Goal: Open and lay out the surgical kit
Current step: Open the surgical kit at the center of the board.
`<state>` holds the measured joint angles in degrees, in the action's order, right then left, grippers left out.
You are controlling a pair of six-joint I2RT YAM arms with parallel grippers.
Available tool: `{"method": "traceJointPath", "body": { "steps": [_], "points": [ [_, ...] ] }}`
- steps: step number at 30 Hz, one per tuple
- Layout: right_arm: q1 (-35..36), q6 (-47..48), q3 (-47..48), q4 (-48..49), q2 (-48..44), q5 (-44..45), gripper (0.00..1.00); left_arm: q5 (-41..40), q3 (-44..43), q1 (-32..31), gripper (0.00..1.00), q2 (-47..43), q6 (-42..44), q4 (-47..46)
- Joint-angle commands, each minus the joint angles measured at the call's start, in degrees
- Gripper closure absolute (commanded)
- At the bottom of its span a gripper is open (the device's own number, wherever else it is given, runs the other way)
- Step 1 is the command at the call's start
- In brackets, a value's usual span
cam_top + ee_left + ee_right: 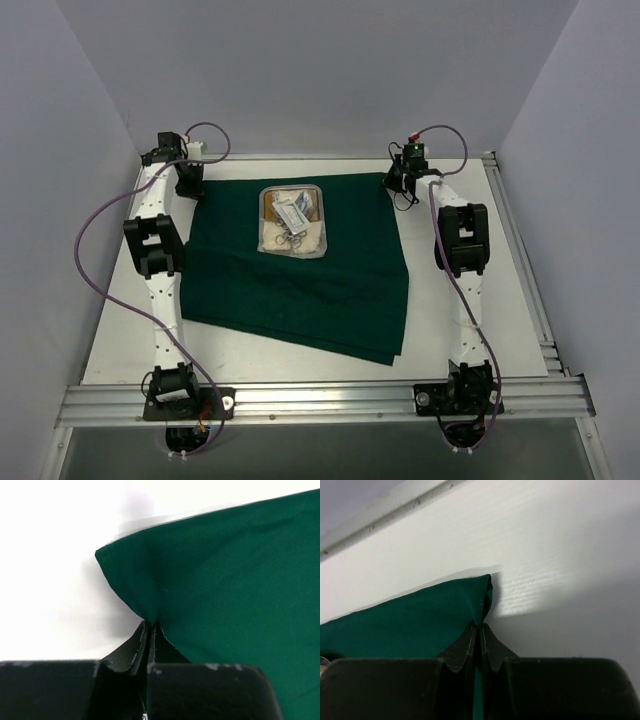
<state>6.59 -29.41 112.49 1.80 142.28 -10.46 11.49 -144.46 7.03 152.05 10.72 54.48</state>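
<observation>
Cloth (300, 290) of dark green lies spread over the middle of the white table (515, 300), its far edge running just short of the far rail (300, 157) and its near edge slanting, nearer on the right than on the left. On the far middle part of this cloth sits the steel tray (295, 187), a rounded rectangle with a tan liner (315, 242) inside it. White gauze packets (290, 209) lie in the far half of the tray, and steel instruments with ring handles (291, 240) lie in the near half; they are too small to tell apart.

Both of the 2 arms reach toward the far side of the table. The left gripper (190, 182) is at the far left corner of the cloth, and the right gripper (398, 182) is at the far right corner, the tray between them.

From the left wrist, the left gripper (149, 626) has its black fingers (131, 650) pressed together with the cloth (225, 580) pinched between the tips, close to the corner; the fabric puckers into a small peak where it is held, with bare white table to the left.

From the right wrist, the right gripper (480, 627) is likewise clamped on the cloth (420, 620) just below its corner, fingers (462, 652) meeting with only fabric between them. White table and the grey rail (385, 515) lie beyond.
</observation>
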Motion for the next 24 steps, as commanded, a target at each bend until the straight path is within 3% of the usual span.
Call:
{"method": "traceJointPath", "body": {
  "steps": [1, 7, 9, 10, 12, 13, 14, 15, 18, 19, 24],
  "points": [
    [-2.37, -4.68, 6.32, 1.53, 4.66, 3.51, 1.00, -3.75, -6.79, -0.17, 0.98, 3.77, -2.19, -2.97],
    [-3.42, -7.68, 17.75, 2.77, 12.14, 4.13, 1.00, -4.72, -8.56, -1.40, 0.98, 3.08, -1.76, -10.79],
    [-3.43, -7.94, 20.40, 2.94, 13.02, 4.92, 1.00, -4.54, -8.99, -1.66, 0.89, 2.82, -1.93, -12.28],
    [-3.43, -8.03, 20.58, 3.29, 12.85, 5.01, 1.00, -4.11, -9.34, -1.67, 0.71, 2.47, -2.19, -12.46],
    [-3.43, -7.33, 19.97, 3.12, 11.02, 4.66, 0.74, -3.23, -10.22, -1.58, 0.50, 1.76, -2.54, -11.68],
    [-3.34, -5.68, 19.53, 2.07, 9.87, 4.40, 0.65, -1.74, -10.49, -1.49, 0.37, 0.11, -2.63, -11.07],
    [-3.25, -4.44, 19.00, 1.02, 8.64, 4.22, 0.58, -0.69, -10.31, -1.23, 0.33, -1.04, -2.46, -10.36],
    [-3.16, -3.04, 17.26, -0.38, 6.89, 5.52, 0.49, 0.37, -9.96, -1.14, 0.29, -2.53, -1.76, -8.01],
    [-2.72, 3.38, 11.29, -6.89, -2.50, 9.56, 0.41, 3.97, -4.27, -0.26, 0.25, -11.04, -0.09, -2.82],
    [-2.72, 4.61, 3.52, -7.68, -9.23, 12.45, 0.41, 5.55, -0.94, 0.26, 0.25, -16.99, 0.44, -2.10],
    [-2.72, 6.91, -27.62, -6.28, -35.42, 14.77, 0.41, 12.33, 32.53, 5.26, 0.25, -36.35, 8.15, -0.87]
  ]
}}
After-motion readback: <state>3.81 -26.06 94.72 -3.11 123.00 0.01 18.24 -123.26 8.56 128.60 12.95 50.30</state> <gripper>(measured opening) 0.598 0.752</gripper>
